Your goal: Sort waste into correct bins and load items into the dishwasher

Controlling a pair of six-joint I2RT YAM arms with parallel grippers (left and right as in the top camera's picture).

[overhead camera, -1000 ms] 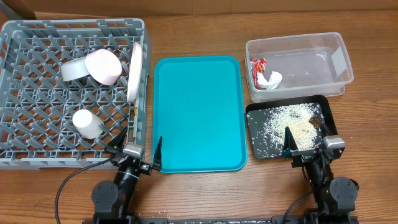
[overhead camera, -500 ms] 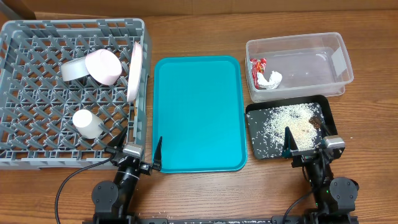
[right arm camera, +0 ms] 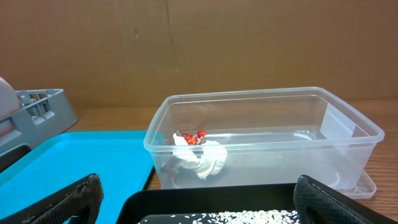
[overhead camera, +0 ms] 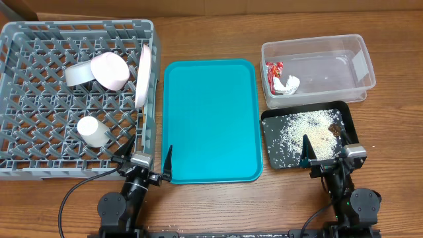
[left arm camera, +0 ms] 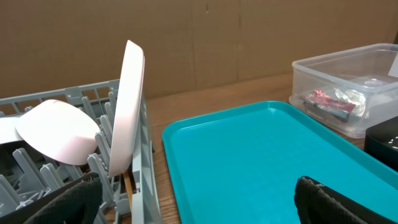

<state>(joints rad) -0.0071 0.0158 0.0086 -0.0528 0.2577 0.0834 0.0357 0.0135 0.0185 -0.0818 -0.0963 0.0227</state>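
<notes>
1. At the near table edge, the left gripper (overhead camera: 147,158) is held up with jaws spread wide and nothing between them. Its fingers (left arm camera: 53,202) show only in the bottom corners of the left wrist view.
2. The right gripper (overhead camera: 325,157) is in the same state, wide apart and empty. It sits at the near edge of the black tray (overhead camera: 281,160).
3. The grey rack (overhead camera: 39,99) is far left and holds 4 dishes.
   - The white plate (overhead camera: 142,76) stands on edge against the rack's right wall.
   - The pink bowl (overhead camera: 109,69) lies tipped just left of the plate.
   - The grey-blue bowl (overhead camera: 76,75) is touching the pink bowl on its far-left side.
   - The white cup (overhead camera: 92,131) stands upside down nearer the front, apart from the others.
4. A thin wooden stick (left arm camera: 127,183) shows at the plate's foot inside the rack wall. Cannot tell if it is 1 piece or 2.
5. The teal tray (overhead camera: 211,119) lies flat between the rack and the 2 bins.
6. The clear tub (overhead camera: 330,69) is at the back right. The red wrapper (overhead camera: 273,68) and white tissue (overhead camera: 288,84) are in its left end, touching each other.
7. The black tray sits just in front of the tub. Rice grains (overhead camera: 297,129) are spread across its floor, and the brown scrap (overhead camera: 335,129) is near its right side.
</notes>
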